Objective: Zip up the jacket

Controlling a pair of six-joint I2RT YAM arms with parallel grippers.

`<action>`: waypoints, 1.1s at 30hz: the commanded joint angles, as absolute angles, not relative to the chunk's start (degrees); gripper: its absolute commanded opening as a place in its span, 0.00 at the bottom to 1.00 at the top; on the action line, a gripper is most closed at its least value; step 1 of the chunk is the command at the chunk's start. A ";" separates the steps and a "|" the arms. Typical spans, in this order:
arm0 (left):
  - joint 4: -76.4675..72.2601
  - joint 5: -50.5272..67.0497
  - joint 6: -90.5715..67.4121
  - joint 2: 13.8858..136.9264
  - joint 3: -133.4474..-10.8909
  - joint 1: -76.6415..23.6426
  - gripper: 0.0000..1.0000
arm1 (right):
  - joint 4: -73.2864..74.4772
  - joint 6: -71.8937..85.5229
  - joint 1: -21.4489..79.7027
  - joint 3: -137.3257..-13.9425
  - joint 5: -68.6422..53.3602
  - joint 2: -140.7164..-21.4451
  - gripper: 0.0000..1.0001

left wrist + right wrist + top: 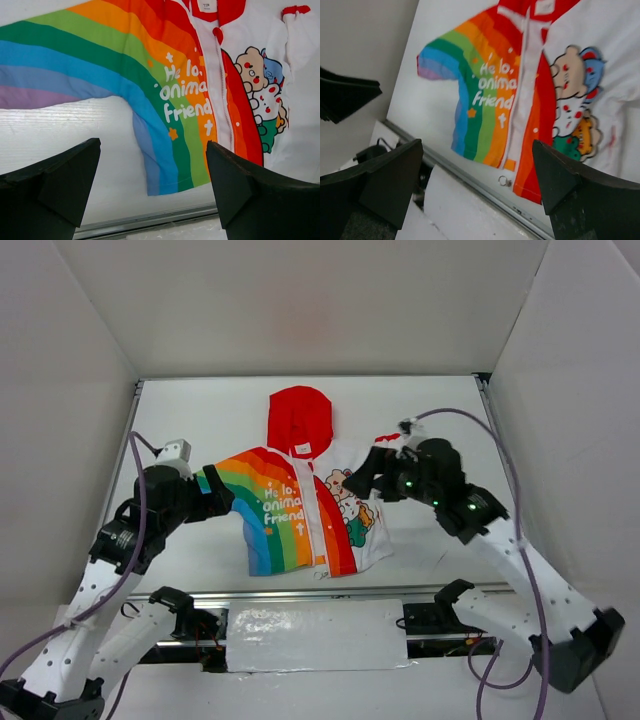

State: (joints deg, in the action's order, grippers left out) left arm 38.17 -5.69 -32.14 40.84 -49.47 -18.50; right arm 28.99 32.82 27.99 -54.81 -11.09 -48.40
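One small hooded jacket [305,510] is lying front up at the middle of the white counter [200,410], its white zipper [220,95] running hem to collar. Both tools are hovering wide apart and empty, the left tool [218,492] by the rainbow sleeve, the right tool [362,475] by the cartoon side. Without the hem pinned, tugging the zipper is risking bunching and dragging the light fabric.

Right hand [477,150] fingers spread wide, nothing btwn them, clear of the jacket [485,115]. Jacket lies flat on white counter [430,95]: rainbow half w/ white lettering [492,85], white half w/ cartoon animals [575,95], white zipper [525,90] running btwn the two. Small metal ring [504,180] just below hem, near counter edge.
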 commanded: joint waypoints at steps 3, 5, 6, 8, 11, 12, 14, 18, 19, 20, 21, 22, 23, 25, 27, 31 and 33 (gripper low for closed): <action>39.20 -12.03 -30.07 36.75 -53.88 -18.72 0.99 | 13.73 38.31 36.99 -49.49 -20.21 -63.42 0.96; 37.80 -14.14 -29.97 35.69 -51.87 -18.72 0.99 | 6.79 40.33 37.35 -46.95 -21.87 -67.22 0.91; 37.18 -14.50 -30.23 34.90 -50.81 -18.72 0.99 | 4.51 40.60 37.44 -46.41 -23.10 -69.32 0.90; 36.39 -13.81 -30.33 35.07 -50.18 -18.72 0.99 | 0.18 40.26 37.35 -46.40 -26.18 -75.56 0.88; 35.77 -11.34 -29.71 36.03 -50.01 -18.63 0.99 | -2.98 40.08 37.53 -48.25 -26.81 -83.39 0.88; 35.86 -11.08 -29.62 36.47 -50.01 -18.63 0.99 | -3.68 40.17 37.36 -48.60 -26.98 -85.15 0.88; 36.30 -11.07 -29.62 36.74 -50.27 -18.63 0.99 | -6.23 40.69 37.44 -49.74 -28.30 -90.33 0.88; 35.77 -10.81 -29.44 36.21 -50.01 -18.46 0.99 | -7.64 42.10 37.35 -52.64 -29.79 -97.99 0.86; 35.68 -10.72 -29.44 36.12 -50.01 -18.37 0.99 | -8.52 42.53 37.44 -53.08 -29.62 -98.87 0.86; 35.68 -10.72 -29.44 36.04 -49.92 -18.37 0.99 | -8.87 42.80 37.44 -53.35 -29.36 -100.27 0.86; 35.51 -10.46 -29.27 35.95 -49.83 -18.28 0.99 | -9.05 42.80 37.44 -53.70 -29.27 -100.81 0.86; 35.42 -10.20 -29.27 35.95 -49.75 -18.28 0.99 | -9.05 42.80 37.53 -54.66 -29.44 -101.42 0.86; 35.33 -10.02 -29.09 36.03 -49.83 -18.28 0.99 | -8.70 42.80 37.53 -55.19 -29.44 -102.03 0.86; 35.16 -9.15 -28.74 36.30 -49.83 -17.93 1.00 | -8.00 43.06 37.62 -56.51 -29.01 -103.88 0.86; 35.07 -8.70 -28.48 36.65 -49.92 -17.58 1.00 | -7.82 43.42 37.53 -56.95 -28.39 -105.20 0.86; 34.98 -8.26 -28.39 36.56 -49.83 -17.40 1.00 | -9.32 45.17 37.70 -56.16 -29.44 -106.26 0.85; 34.89 -8.17 -28.39 36.39 -49.75 -17.40 0.99 | -9.14 45.35 37.70 -56.08 -29.62 -106.61 0.85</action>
State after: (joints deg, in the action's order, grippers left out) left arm 37.50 -9.30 -29.91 36.67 -50.22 -17.76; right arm -6.63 44.34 37.26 -54.96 -28.58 -105.93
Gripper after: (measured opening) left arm 0.994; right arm 0.853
